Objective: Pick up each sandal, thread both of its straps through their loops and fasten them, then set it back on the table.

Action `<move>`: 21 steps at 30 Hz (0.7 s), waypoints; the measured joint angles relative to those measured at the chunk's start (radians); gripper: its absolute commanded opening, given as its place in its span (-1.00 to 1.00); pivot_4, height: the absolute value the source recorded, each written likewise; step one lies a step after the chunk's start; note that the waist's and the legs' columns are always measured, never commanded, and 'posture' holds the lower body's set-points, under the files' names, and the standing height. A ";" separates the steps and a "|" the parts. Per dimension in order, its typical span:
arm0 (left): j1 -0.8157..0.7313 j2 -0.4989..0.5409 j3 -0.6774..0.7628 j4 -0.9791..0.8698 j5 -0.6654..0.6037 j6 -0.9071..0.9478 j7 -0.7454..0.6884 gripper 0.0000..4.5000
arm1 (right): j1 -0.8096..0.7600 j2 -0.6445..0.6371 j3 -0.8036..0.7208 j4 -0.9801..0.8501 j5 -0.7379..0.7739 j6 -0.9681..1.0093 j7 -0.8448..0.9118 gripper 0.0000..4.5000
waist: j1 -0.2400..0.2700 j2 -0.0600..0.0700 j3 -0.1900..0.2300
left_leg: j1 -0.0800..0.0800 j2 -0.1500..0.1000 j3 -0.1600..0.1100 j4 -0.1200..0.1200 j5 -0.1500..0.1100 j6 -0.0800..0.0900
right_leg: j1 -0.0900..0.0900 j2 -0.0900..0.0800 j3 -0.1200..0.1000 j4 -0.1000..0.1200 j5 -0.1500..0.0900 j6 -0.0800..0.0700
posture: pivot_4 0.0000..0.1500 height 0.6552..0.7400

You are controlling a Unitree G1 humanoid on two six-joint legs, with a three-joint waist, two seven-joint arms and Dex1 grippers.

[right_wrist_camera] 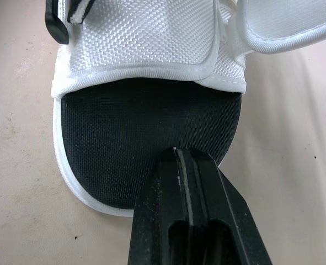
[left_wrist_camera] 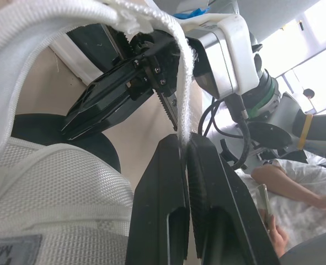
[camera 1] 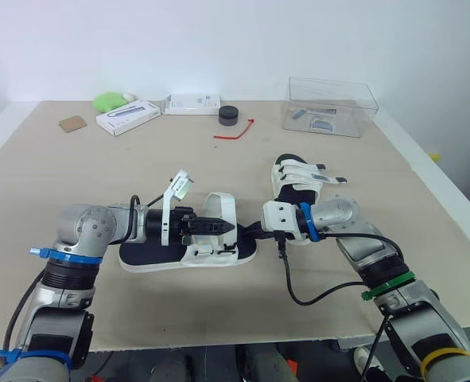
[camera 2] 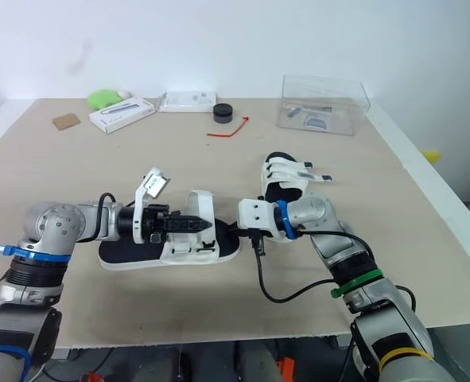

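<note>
The near sandal (camera 1: 188,256) lies flat on the counter (camera 1: 99,179), close to the front edge, with its toe toward the robot's right and its black footbed facing up. The left gripper (left_wrist_camera: 182,144) reaches in from the heel side and is closed on a white strap (left_wrist_camera: 185,83), pinching it between the fingertips; the strap rises from there in a loose arch over the sandal's middle. The right gripper (right_wrist_camera: 180,152) comes in from the opposite side with its fingers pressed together, the tips sitting on the toe end of the footbed just inside the white rim; whether they actually pinch the sole I cannot tell. The two grippers point at each other and are very near. The far sandal (camera 1: 297,181) lies on the counter just behind the right wrist, toe away from the robot, its black strap ends sticking out to the right. At the back of the counter stand a clear box (camera 1: 331,107), a black puck (camera 1: 229,115), a red tie (camera 1: 235,131) and two white boxes (camera 1: 128,117).
</note>
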 measured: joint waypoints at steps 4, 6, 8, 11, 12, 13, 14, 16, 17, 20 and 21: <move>0.000 0.001 0.004 0.000 0.000 0.016 0.000 -0.93 | -0.002 0.000 0.003 0.002 0.000 0.000 0.000 -1.00 | 0.000 0.000 0.000 | 0.000 0.000 0.000 0.000 0.000 0.000 | 0.000 0.000 0.000 0.000 0.000 0.000 | 1.00 1.00; 0.000 0.002 0.004 0.000 0.001 0.021 0.000 -0.93 | -0.003 0.000 0.003 0.002 0.000 0.000 0.000 -1.00 | 0.000 0.000 0.000 | 0.000 0.000 0.000 0.000 0.000 0.000 | 0.000 0.000 0.000 0.000 0.000 0.000 | 1.00 1.00; 0.003 0.002 0.004 0.000 0.001 0.032 0.000 -0.93 | -0.004 0.000 0.004 0.003 0.000 0.000 -0.001 -1.00 | 0.000 0.000 0.000 | 0.000 0.000 0.000 0.000 0.000 0.000 | 0.000 0.000 0.000 0.000 0.000 0.000 | 1.00 1.00; 0.017 0.006 -0.001 -0.002 0.001 0.042 -0.002 -0.93 | -0.004 0.000 0.005 0.002 0.000 0.000 -0.001 -1.00 | 0.000 0.000 0.000 | 0.000 0.000 0.000 0.000 0.000 0.000 | 0.000 0.000 0.000 0.000 0.000 0.000 | 1.00 1.00; 0.020 0.014 -0.008 -0.003 0.008 0.041 -0.004 -0.93 | -0.004 0.000 0.005 0.002 0.000 0.000 -0.002 -1.00 | 0.000 0.000 0.000 | 0.000 0.000 0.000 0.000 0.000 0.000 | 0.000 0.000 0.000 0.000 0.000 0.000 | 1.00 1.00; 0.020 0.020 -0.009 -0.003 0.011 0.039 -0.007 -0.93 | -0.003 0.000 0.005 0.002 0.000 0.000 -0.003 -1.00 | 0.000 0.000 0.000 | 0.000 0.000 0.000 0.000 0.000 0.000 | 0.000 0.000 0.000 0.000 0.000 0.000 | 1.00 1.00; 0.020 0.021 -0.009 -0.003 0.012 0.039 -0.007 -0.93 | -0.003 0.000 0.005 0.002 0.000 0.000 -0.003 -1.00 | 0.000 0.000 0.000 | 0.000 0.000 0.000 0.000 0.000 0.000 | 0.000 0.000 0.000 0.000 0.000 0.000 | 1.00 1.00; 0.020 0.032 -0.025 -0.003 0.036 0.018 -0.011 -0.93 | -0.003 0.000 0.006 0.002 0.000 0.000 -0.004 -1.00 | 0.000 0.000 0.000 | 0.000 0.000 0.000 0.000 0.000 0.000 | 0.000 0.000 0.000 0.000 0.000 0.000 | 1.00 1.00; 0.020 0.035 -0.033 -0.003 0.050 0.007 -0.013 -0.93 | -0.003 0.000 0.006 0.002 0.000 0.000 -0.005 -1.00 | 0.000 0.000 0.000 | 0.000 0.000 0.000 0.000 0.000 0.000 | 0.000 0.000 0.000 0.000 0.000 0.000 | 1.00 1.00; 0.020 0.044 -0.067 0.000 0.100 -0.049 -0.034 -0.93 | -0.003 0.000 0.006 0.002 0.000 0.000 -0.006 -1.00 | 0.000 0.000 0.000 | 0.000 0.000 0.000 0.000 0.000 0.000 | 0.000 0.000 0.000 0.000 0.000 0.000 | 1.00 1.00; 0.020 0.045 -0.076 0.004 0.115 -0.064 -0.042 -0.93 | -0.004 0.000 0.006 0.003 0.000 0.000 -0.006 -1.00 | 0.000 0.000 0.000 | 0.001 0.000 0.000 0.000 0.000 0.000 | 0.000 0.000 0.000 0.000 0.000 0.000 | 1.00 1.00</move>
